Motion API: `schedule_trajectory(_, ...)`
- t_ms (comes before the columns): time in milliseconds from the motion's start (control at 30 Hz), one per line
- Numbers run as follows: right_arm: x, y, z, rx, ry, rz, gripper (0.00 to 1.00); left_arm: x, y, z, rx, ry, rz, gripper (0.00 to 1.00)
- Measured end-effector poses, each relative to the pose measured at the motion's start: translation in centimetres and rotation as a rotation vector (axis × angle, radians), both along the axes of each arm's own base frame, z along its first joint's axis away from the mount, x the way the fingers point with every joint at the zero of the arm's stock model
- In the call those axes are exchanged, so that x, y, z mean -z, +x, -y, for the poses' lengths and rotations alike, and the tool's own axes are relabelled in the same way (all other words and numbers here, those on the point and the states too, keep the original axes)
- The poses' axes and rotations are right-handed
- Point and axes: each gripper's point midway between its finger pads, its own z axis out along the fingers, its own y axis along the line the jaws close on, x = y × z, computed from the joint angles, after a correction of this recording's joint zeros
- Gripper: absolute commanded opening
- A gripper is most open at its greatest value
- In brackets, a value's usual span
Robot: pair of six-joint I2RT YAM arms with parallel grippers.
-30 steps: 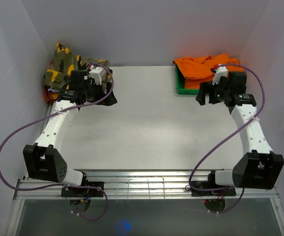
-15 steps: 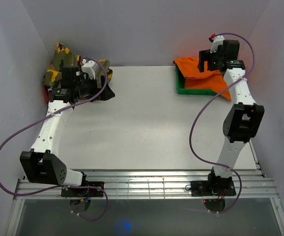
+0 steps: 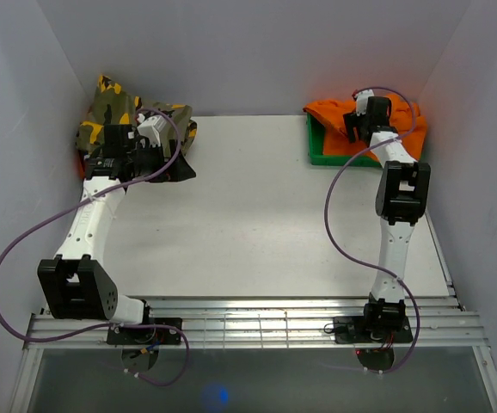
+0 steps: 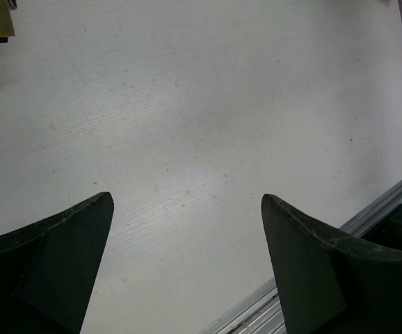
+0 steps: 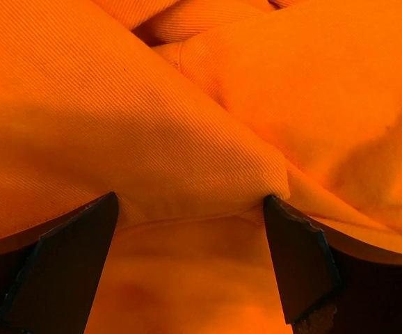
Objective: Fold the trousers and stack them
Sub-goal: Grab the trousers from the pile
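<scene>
the trousers (image 3: 330,116) sit bunched in the green bin (image 3: 317,153) at the far right corner of the table (image 4: 187,104), spilling over its rim. my right gripper (image 5: 190,200) is down on them, jaws spread wide, a thick orange fold running across just above the fingertips and fabric filling the whole wrist view; nothing is pinched. my left gripper (image 4: 187,200) is released too, fingers well apart with only bare white tabletop beneath them. from above, that arm reaches to the far left corner beside the folded camouflage garment (image 3: 102,112).
</scene>
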Motion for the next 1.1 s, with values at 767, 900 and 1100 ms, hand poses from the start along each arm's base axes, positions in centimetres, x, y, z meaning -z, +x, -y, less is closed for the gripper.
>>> schedule_trajectory(767,0.1,3.8,1.6,-0.058,-0.265,0.091,0.08,1.9,0.5,0.4,0.023,-0.057,-0.081,0.98)
schedule_trajectory(900,-5.6,3.4,1.4,-0.029,-0.187,0.178,0.08,1.7,0.5,0.4,0.022,-0.062,-0.079,0.98)
schedule_trajectory(1100,-23.0,1.1,-0.1,-0.027,-0.069,0.473,0.08,1.4,1.0,-1.0,-0.019,-0.071,-0.076,0.98)
